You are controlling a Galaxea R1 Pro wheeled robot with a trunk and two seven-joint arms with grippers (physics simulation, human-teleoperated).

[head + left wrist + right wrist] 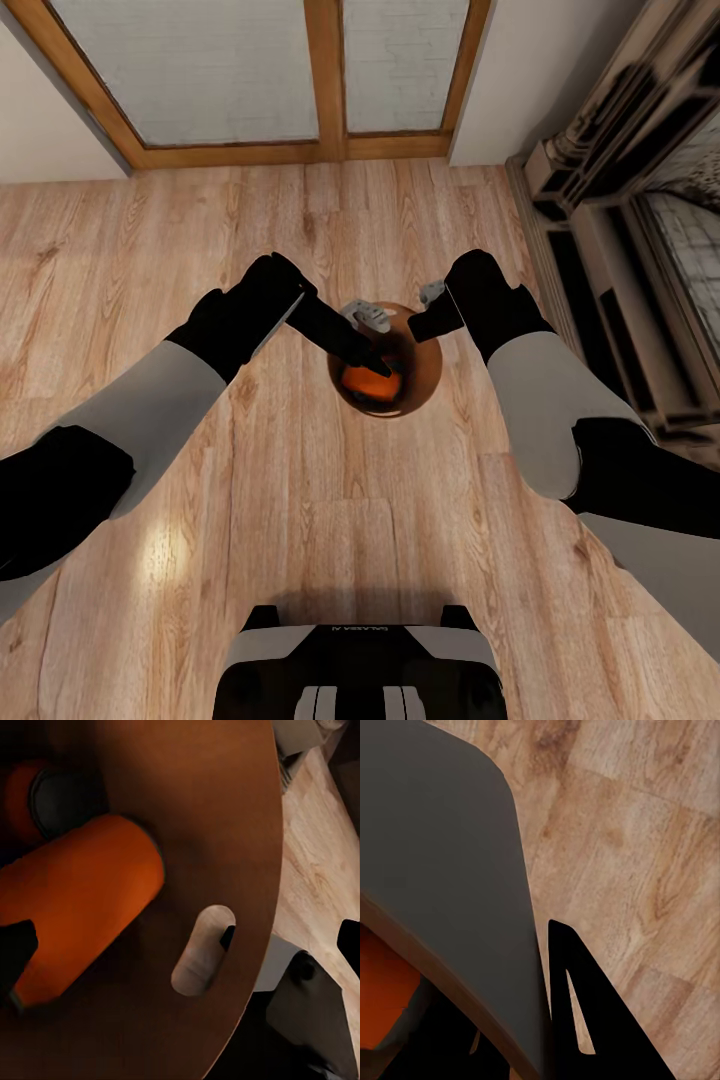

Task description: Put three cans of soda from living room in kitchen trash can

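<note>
We stand on a light wood plank floor (300,520) with both arms reaching forward over the round brown trash can (425,385), which sits on the planks straight ahead of our base (360,670), well short of the wood-framed glass doors (330,80) along the far wall. A dark fireplace surround (620,250) runs along the floor's right edge. In the head view our left gripper (378,362) dips inside the bin's mouth, right beside an orange soda can (362,383) lying in the dark interior; we cannot tell from any view whether its fingers are spread or closed, or whether they touch the can. The left wrist view looks down into the bin: one orange can (82,907) lies tilted on its side against the inner wall (217,817), and a second orange can (19,799) lies deeper in shadow, just beside it. An oval handle slot (201,949) pierces the wall, with floor visible through it. Our right gripper (434,320) straddles the bin's right rim, one finger inside the opening and one outside; the right wrist view shows a dark finger (585,1020) over the planks next to the bin's rim (457,870), with a patch of orange below, and we cannot tell how wide this gripper stands.
</note>
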